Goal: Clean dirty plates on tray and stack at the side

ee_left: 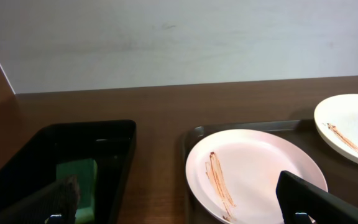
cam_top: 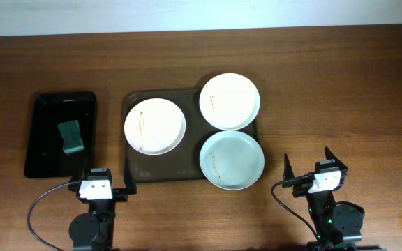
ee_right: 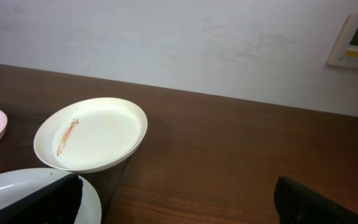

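Three dirty plates lie on a dark brown tray (cam_top: pixel 132 104). A pinkish plate (cam_top: pixel 155 125) with a brown streak is at its left, a cream plate (cam_top: pixel 229 101) at the back right, a pale blue-white plate (cam_top: pixel 232 160) at the front right. A green sponge (cam_top: pixel 70 136) lies in a black tray (cam_top: pixel 44 104) at the left. My left gripper (cam_top: pixel 96 184) is open and empty near the table's front edge, below the black tray. My right gripper (cam_top: pixel 311 167) is open and empty at the front right. The left wrist view shows the pinkish plate (ee_left: pixel 253 171) and the sponge (ee_left: pixel 79 177).
The right wrist view shows the cream plate (ee_right: pixel 95 134), the rim of the pale plate (ee_right: pixel 17 186) and bare wood to the right. A white wall panel (ee_right: pixel 356 40) hangs on the back wall.
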{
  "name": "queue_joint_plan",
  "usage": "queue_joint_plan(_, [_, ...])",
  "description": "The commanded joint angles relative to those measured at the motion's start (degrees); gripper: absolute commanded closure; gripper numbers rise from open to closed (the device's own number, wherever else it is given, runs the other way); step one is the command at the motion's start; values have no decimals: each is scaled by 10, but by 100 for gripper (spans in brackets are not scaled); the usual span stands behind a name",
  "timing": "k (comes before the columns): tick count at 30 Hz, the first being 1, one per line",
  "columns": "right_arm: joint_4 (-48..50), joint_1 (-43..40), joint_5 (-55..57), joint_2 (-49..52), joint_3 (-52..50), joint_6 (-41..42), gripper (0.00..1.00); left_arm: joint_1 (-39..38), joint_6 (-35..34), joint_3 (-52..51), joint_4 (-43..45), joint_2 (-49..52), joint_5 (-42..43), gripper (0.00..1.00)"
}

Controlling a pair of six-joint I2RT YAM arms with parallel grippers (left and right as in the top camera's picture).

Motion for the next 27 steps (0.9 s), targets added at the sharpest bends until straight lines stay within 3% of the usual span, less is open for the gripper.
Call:
queue_joint_plan(1, [-3,3,3,1,-3,5,2,-3,9,-4,1,-5,6,1])
queue_joint_plan(27, [-2,3,12,1,-3,5,2,-3,9,-4,1,-5,6,1])
